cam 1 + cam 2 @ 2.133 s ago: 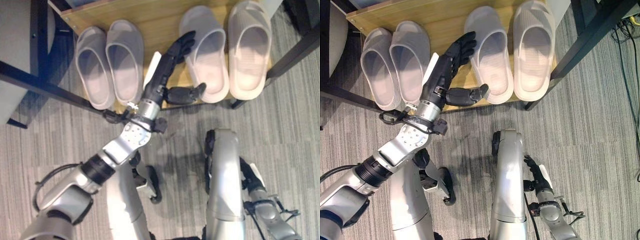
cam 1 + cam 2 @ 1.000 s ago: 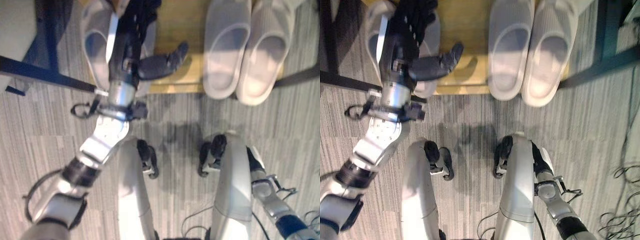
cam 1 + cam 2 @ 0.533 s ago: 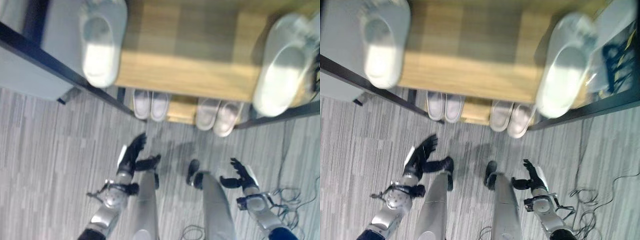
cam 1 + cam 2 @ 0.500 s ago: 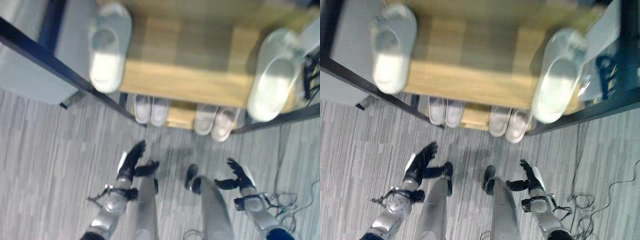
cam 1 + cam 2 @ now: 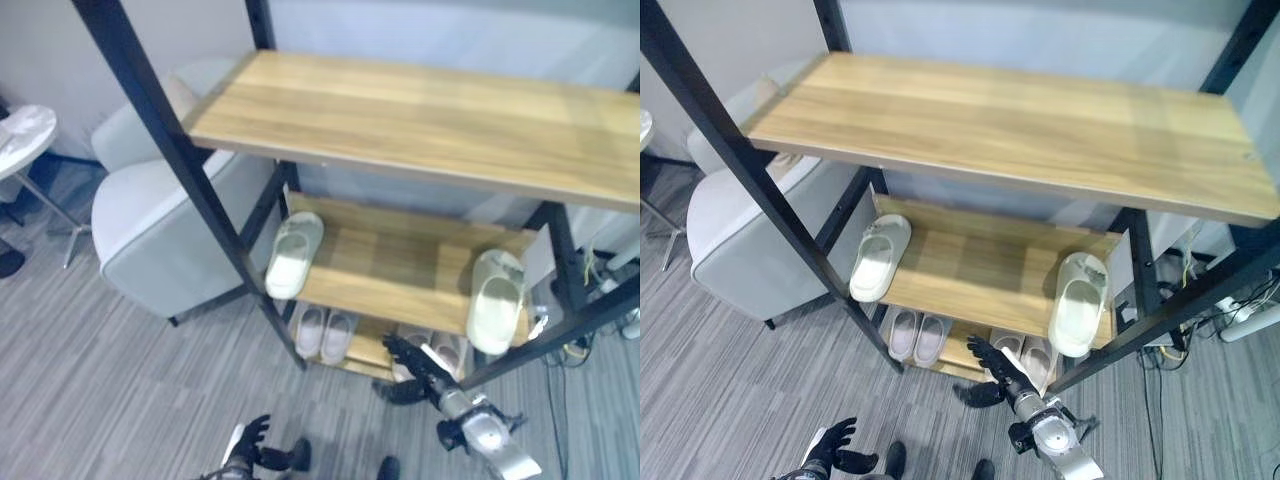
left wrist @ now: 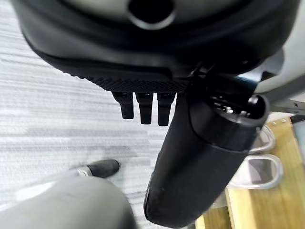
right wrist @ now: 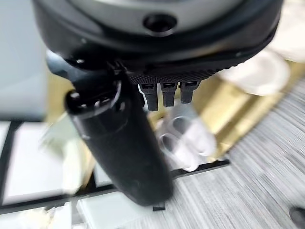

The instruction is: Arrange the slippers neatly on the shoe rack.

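The shoe rack (image 5: 420,110) has a bare wooden top shelf. On its middle shelf lie two pale slippers far apart, one at the left end (image 5: 295,255) and one at the right end (image 5: 495,300). The bottom shelf holds a left pair (image 5: 325,333) and a right pair (image 5: 1035,355), side by side. My right hand (image 5: 415,365) is raised in front of the bottom shelf, open and holding nothing. My left hand (image 5: 248,440) hangs low over the carpet, open and empty. In the left wrist view, a bottom-shelf slipper (image 6: 257,169) shows past the thumb.
A grey armchair (image 5: 160,220) stands against the rack's left side. A small round white table (image 5: 22,135) is at the far left. Cables and a power strip (image 5: 1240,310) lie on the floor to the right. Black rack posts (image 5: 180,160) slant across the front.
The camera has tilted up, so the whole rack shows instead of a view straight down. My right hand has risen toward the bottom shelf; my left hand stays low.
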Available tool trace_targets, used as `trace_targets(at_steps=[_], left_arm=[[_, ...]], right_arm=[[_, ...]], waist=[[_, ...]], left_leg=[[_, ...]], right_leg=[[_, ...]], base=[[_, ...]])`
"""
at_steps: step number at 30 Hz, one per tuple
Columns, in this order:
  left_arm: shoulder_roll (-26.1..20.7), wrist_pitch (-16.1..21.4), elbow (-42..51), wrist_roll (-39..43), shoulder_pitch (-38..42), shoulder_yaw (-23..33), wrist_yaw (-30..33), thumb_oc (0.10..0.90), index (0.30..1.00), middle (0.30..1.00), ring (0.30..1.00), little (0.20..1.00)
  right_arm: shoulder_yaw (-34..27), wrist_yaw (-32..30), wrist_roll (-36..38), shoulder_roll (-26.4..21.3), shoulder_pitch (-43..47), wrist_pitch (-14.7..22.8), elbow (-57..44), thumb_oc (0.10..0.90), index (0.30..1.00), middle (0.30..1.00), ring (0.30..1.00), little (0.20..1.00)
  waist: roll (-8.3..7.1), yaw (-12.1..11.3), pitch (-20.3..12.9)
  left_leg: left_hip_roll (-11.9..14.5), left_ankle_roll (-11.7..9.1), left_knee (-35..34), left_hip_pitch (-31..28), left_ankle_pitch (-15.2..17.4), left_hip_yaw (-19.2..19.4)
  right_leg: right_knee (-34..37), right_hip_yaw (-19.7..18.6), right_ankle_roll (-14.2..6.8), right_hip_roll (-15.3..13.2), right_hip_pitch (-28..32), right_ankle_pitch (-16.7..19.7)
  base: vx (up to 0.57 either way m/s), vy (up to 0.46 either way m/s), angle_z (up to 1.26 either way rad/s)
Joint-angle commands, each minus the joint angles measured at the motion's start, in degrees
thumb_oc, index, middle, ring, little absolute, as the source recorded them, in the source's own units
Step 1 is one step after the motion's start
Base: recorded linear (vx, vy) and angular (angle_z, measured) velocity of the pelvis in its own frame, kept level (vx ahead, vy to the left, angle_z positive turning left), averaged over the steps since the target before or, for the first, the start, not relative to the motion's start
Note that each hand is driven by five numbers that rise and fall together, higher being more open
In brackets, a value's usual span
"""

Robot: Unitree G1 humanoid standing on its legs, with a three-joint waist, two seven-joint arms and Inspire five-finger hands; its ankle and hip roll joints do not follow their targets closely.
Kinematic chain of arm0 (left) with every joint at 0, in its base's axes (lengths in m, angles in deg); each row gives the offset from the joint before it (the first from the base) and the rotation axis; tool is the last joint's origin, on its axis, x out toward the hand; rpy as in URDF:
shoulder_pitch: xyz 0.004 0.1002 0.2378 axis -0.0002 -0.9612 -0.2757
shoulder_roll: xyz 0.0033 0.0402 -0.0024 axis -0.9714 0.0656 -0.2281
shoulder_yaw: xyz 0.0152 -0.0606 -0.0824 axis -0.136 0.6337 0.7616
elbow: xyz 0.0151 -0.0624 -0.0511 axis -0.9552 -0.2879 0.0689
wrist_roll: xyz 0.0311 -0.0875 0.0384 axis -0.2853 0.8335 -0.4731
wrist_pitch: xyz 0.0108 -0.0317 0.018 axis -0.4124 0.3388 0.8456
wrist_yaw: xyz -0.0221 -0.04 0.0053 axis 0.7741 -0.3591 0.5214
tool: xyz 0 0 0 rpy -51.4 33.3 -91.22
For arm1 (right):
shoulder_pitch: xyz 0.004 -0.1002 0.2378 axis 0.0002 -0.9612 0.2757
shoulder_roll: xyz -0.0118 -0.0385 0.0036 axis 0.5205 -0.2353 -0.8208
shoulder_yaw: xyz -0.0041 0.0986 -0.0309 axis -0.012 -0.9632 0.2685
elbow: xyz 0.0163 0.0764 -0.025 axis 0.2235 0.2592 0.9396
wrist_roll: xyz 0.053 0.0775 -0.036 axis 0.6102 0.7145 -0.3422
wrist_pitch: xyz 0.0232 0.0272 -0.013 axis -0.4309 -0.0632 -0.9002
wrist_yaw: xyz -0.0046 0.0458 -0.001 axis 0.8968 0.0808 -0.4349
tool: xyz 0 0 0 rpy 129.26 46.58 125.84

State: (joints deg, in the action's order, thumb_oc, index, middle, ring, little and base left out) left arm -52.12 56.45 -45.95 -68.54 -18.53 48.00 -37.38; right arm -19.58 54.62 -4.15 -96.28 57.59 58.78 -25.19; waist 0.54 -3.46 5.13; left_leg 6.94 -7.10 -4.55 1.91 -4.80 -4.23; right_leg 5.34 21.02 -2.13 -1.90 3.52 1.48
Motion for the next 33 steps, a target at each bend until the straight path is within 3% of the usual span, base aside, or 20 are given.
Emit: trace_targets(at_steps=[1, 7, 13, 18, 23, 25, 26, 28, 32, 33], left_arm=[[2.43, 0.30, -5.78, -2.12, 2.28, -1.27, 0.14, 0.800, 0.900, 0.900, 0.900, 0.900], [3.52, -0.50, -9.77, -2.59, 2.18, -0.03, 0.25, 0.800, 0.900, 0.900, 0.900, 0.900], [3.88, -0.63, -9.51, -3.10, 1.27, -0.06, 0.07, 0.800, 0.900, 0.900, 0.900, 0.900], [4.33, -0.73, -9.57, -4.44, 0.63, 0.16, -0.08, 0.800, 0.900, 0.900, 0.900, 0.900], [4.86, -0.69, -8.85, -5.35, 0.30, -0.49, -0.25, 0.800, 0.900, 0.900, 0.900, 0.900], [4.73, -0.51, -8.50, -6.35, -0.11, -0.75, -0.70, 0.800, 0.900, 0.900, 0.900, 0.900], [4.80, -0.51, -8.52, -6.37, -0.04, -0.75, -0.70, 0.800, 0.900, 0.900, 0.900, 0.900], [4.39, -0.58, -8.42, -7.13, -0.02, -0.68, -1.21, 0.800, 0.900, 0.900, 0.900, 0.900], [4.32, -0.46, -8.73, -7.56, 0.43, -1.09, -1.70, 0.800, 0.900, 0.900, 0.900, 0.900], [3.76, -0.40, -8.26, -7.93, 0.64, -1.53, -1.99, 0.800, 0.900, 0.900, 0.900, 0.900]], right_arm=[[1.42, 3.31, 3.83, 0.76, 0.88, 4.79, -9.03, 0.800, 0.900, 0.900, 0.900, 0.900], [2.33, 5.12, 8.71, -0.40, 1.13, 3.11, -19.24, 0.800, 0.900, 0.900, 0.900, 0.900], [-0.46, 3.40, 8.62, -2.65, 2.56, 3.83, -24.94, 0.800, 0.900, 0.900, 0.900, 0.900], [-6.88, -3.95, -6.06, -7.33, 6.87, 6.02, -30.16, 0.800, 0.900, 0.900, 0.900, 0.900], [-11.39, -9.15, -14.77, -10.49, 9.49, 6.05, -31.84, 0.800, 0.900, 0.900, 0.900, 0.900], [-13.88, -12.18, -22.23, -13.79, 12.11, 5.45, -32.06, 0.800, 0.900, 0.900, 0.900, 0.900], [-13.83, -12.33, -22.43, -13.80, 12.17, 5.43, -32.02, 0.800, 0.900, 0.900, 0.900, 0.900], [-15.55, -14.70, -31.17, -18.71, 14.76, 3.53, -30.68, 0.800, 0.900, 0.900, 0.900, 0.900], [-15.51, -16.57, -37.15, -21.06, 17.36, 1.51, -27.81, 0.800, 0.900, 0.900, 0.900, 0.900], [-14.85, -17.01, -41.51, -23.32, 19.45, -0.21, -24.86, 0.800, 0.900, 0.900, 0.900, 0.900]], waist=[[1.21, -1.44, -1.52], [0.83, -1.71, -2.33], [0.73, -2.02, -2.67], [0.47, -2.12, -3.07], [0.32, -2.46, -3.15], [-0.07, -2.83, -3.19], [-0.02, -2.86, -3.12], [-0.61, -3.26, -3.24], [-0.87, -3.55, -3.06], [-1.25, -3.88, -2.98]], left_leg=[[-0.85, -2.14, -0.45, 0.69, -2.47, 2.11], [-1.00, -2.14, -0.45, -0.15, -1.98, 1.96], [-1.10, -1.86, -0.45, -0.75, -1.43, 1.79], [-1.19, -1.43, -0.45, -1.37, -0.53, 1.84], [-1.28, -1.05, -0.45, -1.65, 0.03, 1.85], [-1.43, -0.80, -0.45, -1.62, 0.26, 1.72], [-1.44, -0.79, -0.45, -1.64, 0.27, 1.73], [-1.62, -0.52, -0.45, -1.62, 0.66, 1.79], [-1.77, -0.19, -0.45, -1.73, 1.00, 1.82], [-1.93, 0.05, -0.45, -1.73, 1.28, 1.76]], right_leg=[[-1.01, -0.33, -4.16, -1.69, 0.96, -4.01], [-0.83, -0.22, -4.20, -1.87, 1.99, -3.94], [-0.71, -0.14, -4.22, -1.92, 2.49, -4.00], [-0.56, -0.22, -4.60, -2.20, 2.98, -3.93], [-0.60, -0.11, -4.91, -2.43, 3.19, -3.89], [-0.57, -0.06, -5.04, -2.56, 3.29, -3.82], [-0.59, -0.07, -5.05, -2.57, 3.29, -3.83], [-0.52, 0.09, -5.24, -2.70, 3.43, -3.85], [-0.61, -0.02, -5.36, -2.87, 3.44, -3.84], [-0.65, -0.10, -5.44, -3.03, 3.48, -3.83]], base=[[0.06, 0.019, 0.09], [0.03, 0.004, 0.06], [0.01, 0.008, 0.03], [0.01, 0.011, 0.02], [0.01, 0.018, 0.01], [0.00, 0.032, 0.01], [0.01, 0.035, 0.01], [0.02, 0.039, 0.04], [0.00, 0.009, 0.01], [0.00, 0.000, 0.00]])
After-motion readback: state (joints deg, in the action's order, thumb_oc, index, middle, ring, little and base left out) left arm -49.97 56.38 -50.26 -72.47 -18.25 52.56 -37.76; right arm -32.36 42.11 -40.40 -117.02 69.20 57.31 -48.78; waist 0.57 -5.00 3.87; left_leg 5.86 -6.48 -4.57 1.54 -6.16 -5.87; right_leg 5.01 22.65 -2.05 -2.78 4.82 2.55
